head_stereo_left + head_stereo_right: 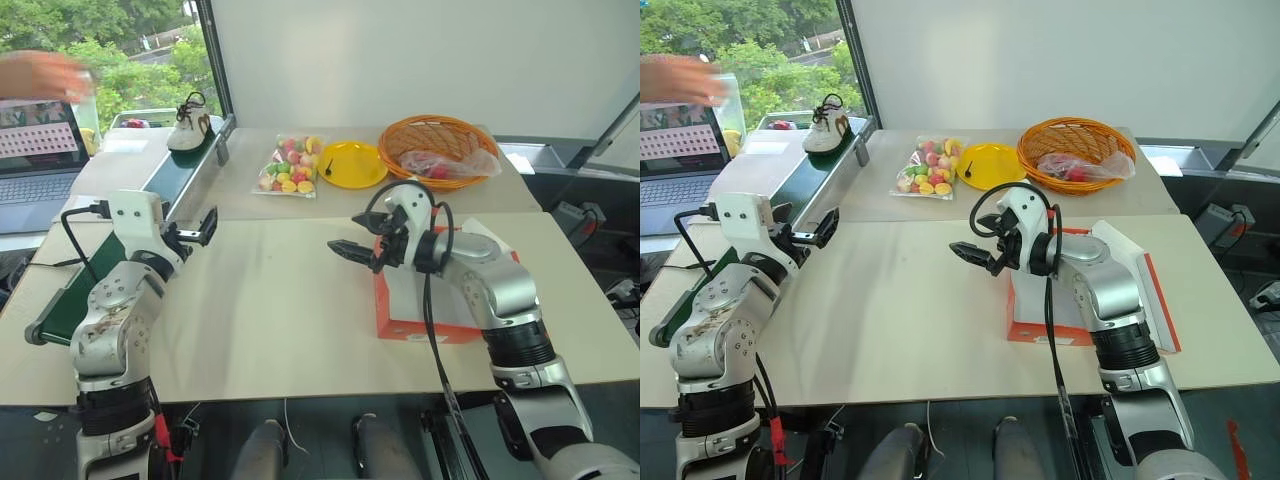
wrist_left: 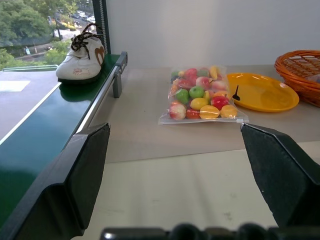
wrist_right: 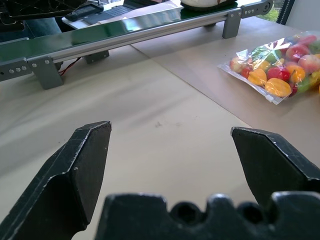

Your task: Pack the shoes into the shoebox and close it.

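Shoe (image 1: 189,122) well beyond open left tool (image 1: 199,229)

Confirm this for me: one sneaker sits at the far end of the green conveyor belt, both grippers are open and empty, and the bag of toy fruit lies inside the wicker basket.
Not quite. The bag of toy fruit lies on the table beside the yellow plate, not in the wicker basket, as the left eye view shows. The sneaker on the conveyor belt and the open, empty left gripper and right gripper are right.

The right arm (image 1: 480,280) covers much of the shoebox (image 1: 400,325), so only part of its inside can be seen. A blurred hand (image 1: 40,72) is cut off at the picture's left edge, above a laptop (image 1: 35,160) also cut by that edge. The basket's (image 2: 300,70) far side runs out of the left wrist view.
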`<move>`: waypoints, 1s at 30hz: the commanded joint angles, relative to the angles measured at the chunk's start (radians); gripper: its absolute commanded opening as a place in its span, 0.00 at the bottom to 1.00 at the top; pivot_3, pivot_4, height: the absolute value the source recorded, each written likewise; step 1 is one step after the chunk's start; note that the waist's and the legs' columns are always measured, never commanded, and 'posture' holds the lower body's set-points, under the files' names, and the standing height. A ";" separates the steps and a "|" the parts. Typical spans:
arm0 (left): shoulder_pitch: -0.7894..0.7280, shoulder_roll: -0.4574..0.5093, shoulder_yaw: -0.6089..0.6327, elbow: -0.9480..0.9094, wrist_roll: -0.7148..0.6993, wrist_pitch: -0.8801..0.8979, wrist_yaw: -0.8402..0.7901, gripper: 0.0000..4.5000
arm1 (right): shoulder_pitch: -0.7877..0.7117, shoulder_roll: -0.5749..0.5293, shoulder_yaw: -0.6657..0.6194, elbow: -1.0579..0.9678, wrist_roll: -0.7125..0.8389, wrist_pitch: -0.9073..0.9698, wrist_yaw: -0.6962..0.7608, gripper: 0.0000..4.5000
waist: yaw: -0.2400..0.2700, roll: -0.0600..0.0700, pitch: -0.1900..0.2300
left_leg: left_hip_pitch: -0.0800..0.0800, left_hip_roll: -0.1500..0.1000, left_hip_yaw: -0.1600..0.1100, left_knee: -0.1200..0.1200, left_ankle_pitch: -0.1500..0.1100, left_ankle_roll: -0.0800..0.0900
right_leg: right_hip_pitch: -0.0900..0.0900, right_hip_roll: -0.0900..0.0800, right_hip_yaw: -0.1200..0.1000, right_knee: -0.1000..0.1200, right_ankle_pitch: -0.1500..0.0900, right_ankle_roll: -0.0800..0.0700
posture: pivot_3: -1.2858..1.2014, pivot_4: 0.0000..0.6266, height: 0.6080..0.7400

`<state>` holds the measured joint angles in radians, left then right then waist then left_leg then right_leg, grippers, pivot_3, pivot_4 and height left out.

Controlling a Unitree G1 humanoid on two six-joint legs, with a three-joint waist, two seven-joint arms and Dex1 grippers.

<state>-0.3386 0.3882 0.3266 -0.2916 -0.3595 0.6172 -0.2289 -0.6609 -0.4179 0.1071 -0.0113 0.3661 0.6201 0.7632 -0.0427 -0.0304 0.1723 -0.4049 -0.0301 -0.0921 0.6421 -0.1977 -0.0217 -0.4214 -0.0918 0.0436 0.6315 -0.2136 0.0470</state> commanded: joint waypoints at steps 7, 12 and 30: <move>-0.015 0.157 0.068 0.052 0.022 0.006 -0.027 0.99 | -0.017 0.004 0.009 -0.081 0.072 0.032 0.095 1.00 | -0.005 0.000 0.000 | 0.000 0.001 0.000 0.000 0.000 0.000 | 0.000 0.001 0.000 0.000 0.000 0.000 | 0.52 0.24 1.00; 0.002 0.271 0.135 0.145 -0.007 -0.005 -0.125 0.99 | -0.049 0.023 0.042 -0.070 0.085 0.031 0.150 1.00 | -0.003 0.000 0.000 | 0.000 0.001 0.000 0.000 0.000 0.000 | 0.000 0.001 0.000 0.000 0.000 0.000 | 0.52 0.24 1.00; -0.211 0.495 0.074 0.820 0.064 -0.264 -0.427 0.99 | -0.105 0.040 0.083 -0.011 0.044 -0.022 0.218 1.00 | 0.002 0.000 0.000 | 0.000 0.001 0.000 0.000 0.000 0.000 | -0.001 0.001 -0.002 0.000 0.000 0.000 | 0.52 0.24 1.00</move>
<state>-0.5201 0.8542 0.4105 0.4899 -0.3128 0.4014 -0.6255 -0.7389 -0.3753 0.2068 0.0035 0.4066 0.6194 0.9777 -0.0407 -0.0303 0.1724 -0.4047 -0.0287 -0.0916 0.6416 -0.1978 -0.0217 -0.4230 -0.0912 0.0417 0.6319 -0.2136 0.0467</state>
